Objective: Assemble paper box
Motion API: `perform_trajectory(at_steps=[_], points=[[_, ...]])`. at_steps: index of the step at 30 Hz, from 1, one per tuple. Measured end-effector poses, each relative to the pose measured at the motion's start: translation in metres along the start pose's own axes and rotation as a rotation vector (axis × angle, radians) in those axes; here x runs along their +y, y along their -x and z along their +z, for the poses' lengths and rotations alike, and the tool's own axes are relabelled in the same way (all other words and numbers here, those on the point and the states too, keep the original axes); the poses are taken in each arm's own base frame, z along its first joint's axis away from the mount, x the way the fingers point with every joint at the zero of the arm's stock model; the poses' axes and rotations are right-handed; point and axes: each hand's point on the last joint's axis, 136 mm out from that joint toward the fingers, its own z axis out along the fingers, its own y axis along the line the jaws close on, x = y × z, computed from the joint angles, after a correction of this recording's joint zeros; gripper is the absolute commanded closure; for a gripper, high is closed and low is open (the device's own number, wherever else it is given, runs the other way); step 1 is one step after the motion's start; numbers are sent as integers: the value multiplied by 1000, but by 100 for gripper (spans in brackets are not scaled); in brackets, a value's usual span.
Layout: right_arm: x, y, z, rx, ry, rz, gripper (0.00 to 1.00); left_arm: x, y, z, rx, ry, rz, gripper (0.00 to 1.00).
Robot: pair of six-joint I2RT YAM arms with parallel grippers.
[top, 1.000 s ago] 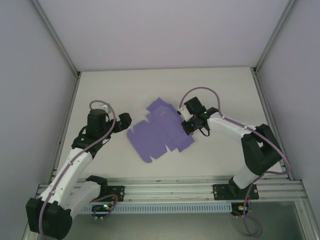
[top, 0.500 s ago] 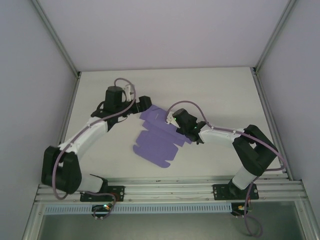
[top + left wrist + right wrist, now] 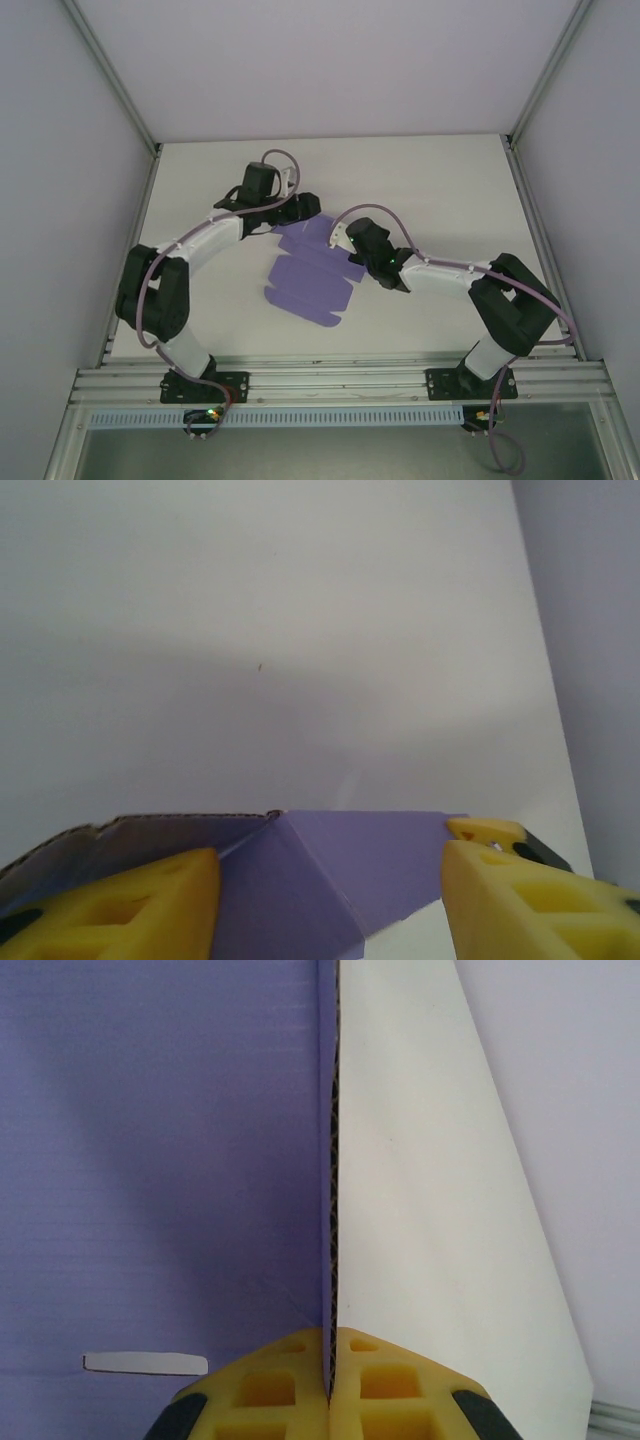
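Top view: paper box (image 3: 305, 285) mostly a flat die-cut sheet on the table (image 3: 440, 180), mid-table between the two arms, far-right flap lifted. Left gripper (image 3: 306, 205) at the sheet's far edge, right gripper (image 3: 347, 240) at its right side. Left wrist view: left gripper (image 3: 330, 905) part open, yellow fingers (image 3: 130, 910) either side of a raised purple panel of the paper box (image 3: 320, 870); not pinching, contact unclear. Right wrist view: right gripper (image 3: 330, 1385) clamped tight on an edge of the paper box (image 3: 150, 1160), flap held upright, purple face to the left, pale table top to the right; tab slot (image 3: 145, 1363) unfilled in the flat panel. Judged early stage: a flap or two up, no walls locked, no tabs seated, most folding left to do. No enclosed volume yet, so nothing inside.
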Motion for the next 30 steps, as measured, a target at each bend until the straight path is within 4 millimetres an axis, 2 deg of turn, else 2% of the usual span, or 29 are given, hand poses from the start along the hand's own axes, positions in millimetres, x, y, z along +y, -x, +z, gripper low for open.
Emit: perform_trajectory(at_steps=[6,13,16,21,22,23,24,25,27,30], points=[[-1,4,-1,-17,-15,-9,100,-1,-6,6,18,-1,-24,65],[1,5,-4,-13,-48,-53,100,-3,-9,9,15,13,-39,81],[3,3,-6,-6,-64,-64,100,-3,-9,10,7,28,-47,96],[4,1,-10,-7,-72,-63,100,-5,-10,12,-1,37,-51,99],[3,0,-12,-8,-73,-61,100,-6,-11,12,-1,37,-51,96],[2,0,-13,-10,-75,-58,100,-7,-11,11,-2,35,-49,80],[2,-1,-14,-11,-76,-57,100,-9,-10,10,-3,33,-43,71],[0,-1,-16,-12,-78,-54,100,-10,-11,10,-4,34,-37,67],[-3,2,-19,-23,-86,-46,100,-11,-11,7,-6,36,-21,49],[-5,5,-22,-38,-85,-37,100,-21,-14,-3,-16,27,21,28]])
